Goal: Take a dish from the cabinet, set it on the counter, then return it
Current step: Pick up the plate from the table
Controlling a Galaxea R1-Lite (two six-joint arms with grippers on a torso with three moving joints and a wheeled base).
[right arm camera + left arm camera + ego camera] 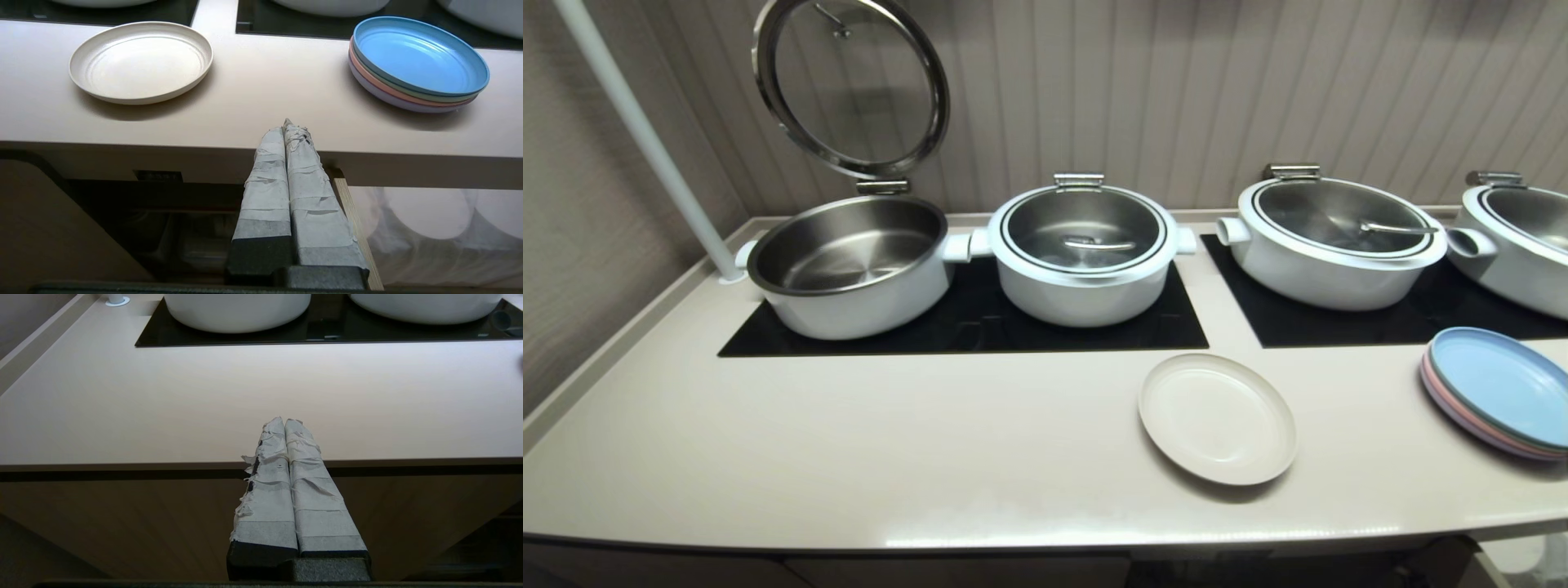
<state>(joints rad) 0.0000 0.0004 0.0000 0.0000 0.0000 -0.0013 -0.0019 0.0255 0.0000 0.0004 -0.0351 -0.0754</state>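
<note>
We see four big white pots in a row on black glass panels (964, 327): the left pot (849, 265) has its round glass lid (849, 86) standing up open, and the pot beside it (1085, 253) is shut. A stack of blue and pink plates (1499, 392) sits at the right. A white pole (645, 139) leans up in the left corner.

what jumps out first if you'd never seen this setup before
A row of white pots on black glass panels runs along the back of the counter, the leftmost pot with its glass lid standing open. In front, a lone cream dish lies flat on the counter, apart from a stack of pastel plates at the right edge.
</note>
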